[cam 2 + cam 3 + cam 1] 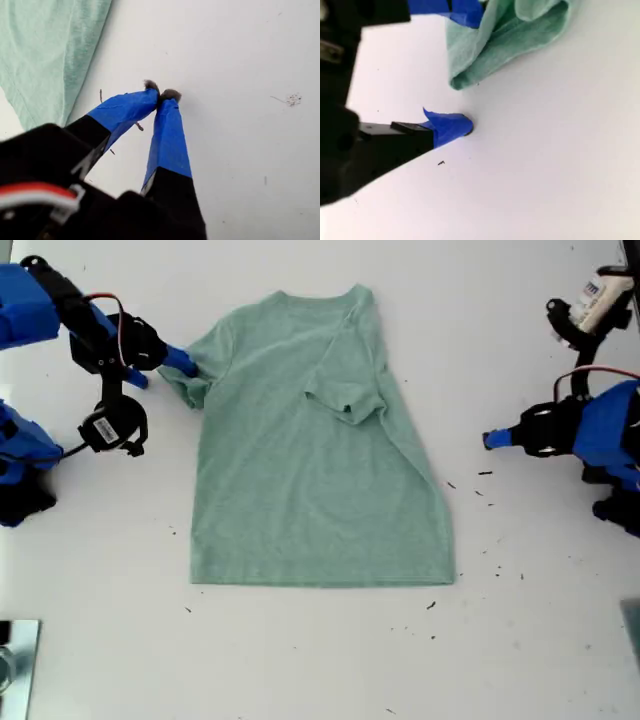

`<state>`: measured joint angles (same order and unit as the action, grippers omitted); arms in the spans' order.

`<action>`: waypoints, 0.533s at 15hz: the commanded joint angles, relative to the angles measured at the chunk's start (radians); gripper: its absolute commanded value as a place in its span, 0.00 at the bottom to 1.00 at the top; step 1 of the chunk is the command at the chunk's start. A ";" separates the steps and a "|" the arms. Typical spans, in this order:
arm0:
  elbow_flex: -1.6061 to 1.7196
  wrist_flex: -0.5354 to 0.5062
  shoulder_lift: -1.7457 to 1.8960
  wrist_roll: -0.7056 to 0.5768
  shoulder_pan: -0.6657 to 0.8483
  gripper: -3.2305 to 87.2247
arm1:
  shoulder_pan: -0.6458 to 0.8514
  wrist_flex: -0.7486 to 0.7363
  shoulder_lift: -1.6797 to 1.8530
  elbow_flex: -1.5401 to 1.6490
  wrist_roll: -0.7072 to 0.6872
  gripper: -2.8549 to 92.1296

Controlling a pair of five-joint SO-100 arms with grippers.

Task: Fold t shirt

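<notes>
The pale green t shirt (310,490) lies flat on the white table, neck toward the far side. Its sleeve on the exterior view's right is folded inward over the chest (345,395). The other sleeve (190,380) is bunched at the exterior view's left, and it shows again as a rumpled sleeve (505,35) in the second wrist view. My second gripper (162,371) stands open at that sleeve; one finger (451,127) rests on the bare table and the other finger (462,11) touches the cloth's edge. My first gripper (162,92) is shut on nothing over bare table, apart from the shirt's hem side (45,55), at the exterior view's right (488,440).
Dark crumbs (480,490) dot the table by the shirt's lower corner on the exterior view's right. A metal object (15,660) sits at the exterior view's bottom left corner. Both arm bases flank the shirt.
</notes>
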<state>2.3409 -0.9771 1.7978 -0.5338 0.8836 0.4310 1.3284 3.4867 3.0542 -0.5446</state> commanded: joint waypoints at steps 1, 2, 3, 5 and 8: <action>-0.060 0.044 -0.115 0.006 -0.048 0.06 | -0.006 -0.008 0.017 0.041 0.012 0.05; -0.072 0.035 -0.060 0.008 -0.043 0.03 | -0.006 -0.008 0.017 0.041 0.014 0.05; -0.106 -0.025 0.087 0.021 -0.061 0.03 | -0.008 -0.006 0.017 0.041 0.015 0.05; -0.318 -0.195 0.256 0.023 -0.074 0.03 | -0.008 -0.006 0.017 0.041 0.018 0.05; -0.537 -0.183 0.221 -0.029 -0.144 0.03 | -0.005 -0.006 0.017 0.041 0.017 0.05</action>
<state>1.9251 -1.1689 2.0018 -0.5492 0.8023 0.4310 1.3284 3.4867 3.0542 -0.5369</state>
